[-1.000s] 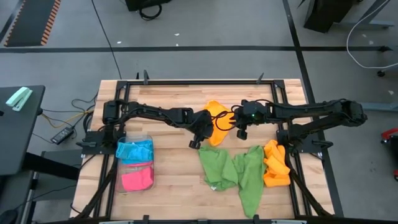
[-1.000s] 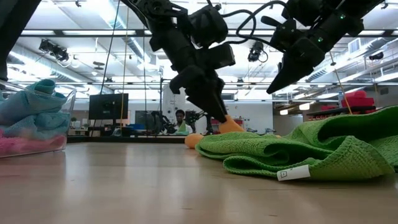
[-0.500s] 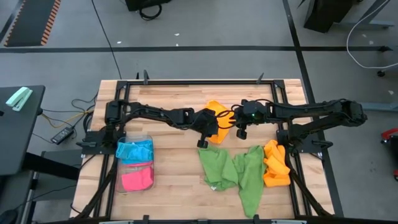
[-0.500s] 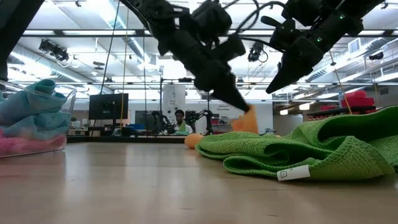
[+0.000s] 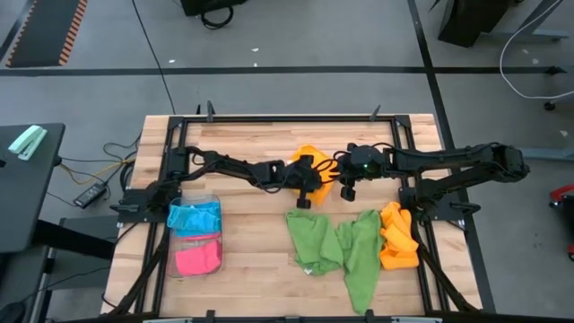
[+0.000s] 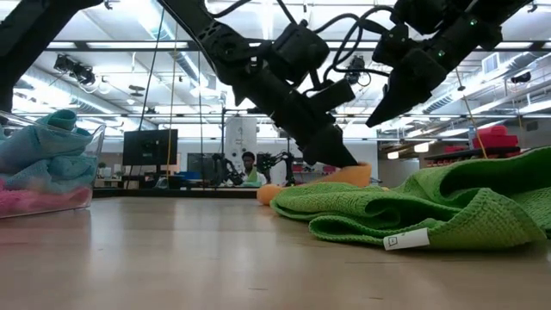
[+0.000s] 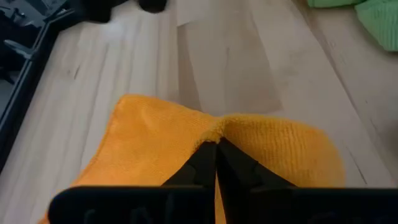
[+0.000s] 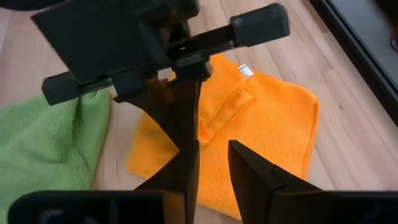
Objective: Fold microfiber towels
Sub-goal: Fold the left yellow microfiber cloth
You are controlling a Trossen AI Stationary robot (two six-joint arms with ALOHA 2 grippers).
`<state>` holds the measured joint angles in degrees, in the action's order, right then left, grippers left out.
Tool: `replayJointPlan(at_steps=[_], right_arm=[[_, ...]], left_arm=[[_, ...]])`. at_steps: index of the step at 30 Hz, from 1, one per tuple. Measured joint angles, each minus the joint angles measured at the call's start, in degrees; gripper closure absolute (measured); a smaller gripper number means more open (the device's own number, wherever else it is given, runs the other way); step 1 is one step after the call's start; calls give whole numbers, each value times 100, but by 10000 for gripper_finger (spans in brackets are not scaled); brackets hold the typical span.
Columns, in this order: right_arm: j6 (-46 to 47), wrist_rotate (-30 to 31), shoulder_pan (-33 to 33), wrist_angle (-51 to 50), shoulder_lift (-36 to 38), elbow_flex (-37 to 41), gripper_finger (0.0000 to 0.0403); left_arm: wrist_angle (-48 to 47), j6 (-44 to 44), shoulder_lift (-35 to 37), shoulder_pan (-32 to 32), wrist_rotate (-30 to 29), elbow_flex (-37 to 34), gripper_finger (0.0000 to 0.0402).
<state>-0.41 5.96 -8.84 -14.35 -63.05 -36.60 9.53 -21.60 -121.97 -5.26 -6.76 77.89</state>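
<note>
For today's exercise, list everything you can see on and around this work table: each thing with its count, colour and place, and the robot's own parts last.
orange towel: one, orange, table's far middle, pinched by the left gripper
orange towels: a heap, orange, right edge
green towels: two, green, near middle
clear tray: one, left side, holding a blue towel and a pink towel
table: one, light wood
left gripper: shut on the orange towel
right gripper: open, above the same towel

The left arm stretches far across, its end effector [image 5: 306, 199] angled low with fingers [image 7: 214, 163] pinched tight together. The right arm reaches in from the other side, its end effector [image 5: 346, 192] raised, fingers [image 8: 249, 174] slightly parted.
</note>
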Motion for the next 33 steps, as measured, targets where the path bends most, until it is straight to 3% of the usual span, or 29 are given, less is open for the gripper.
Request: replayJointPlan(at_steps=[6, 11, 25, 30, 33], right_arm=[[-67, 0, 2, 89, -2, 0, 309], [-39, 0, 38, 124, -2, 0, 309], [-26, 0, 111, 145, -2, 0, 309], [-54, 0, 111, 127, -2, 0, 309], [-68, 0, 111, 136, -2, 0, 309]], left_arm=[[119, 211, -151, -20, 11, -15, 391], [655, 320, -455, -19, 13, 13, 359], [360, 288, -282, -28, 13, -3, 202], [-404, -132, 301, -206, 26, 17, 205], [-873, -200, 463, -498, 370, 10, 221]])
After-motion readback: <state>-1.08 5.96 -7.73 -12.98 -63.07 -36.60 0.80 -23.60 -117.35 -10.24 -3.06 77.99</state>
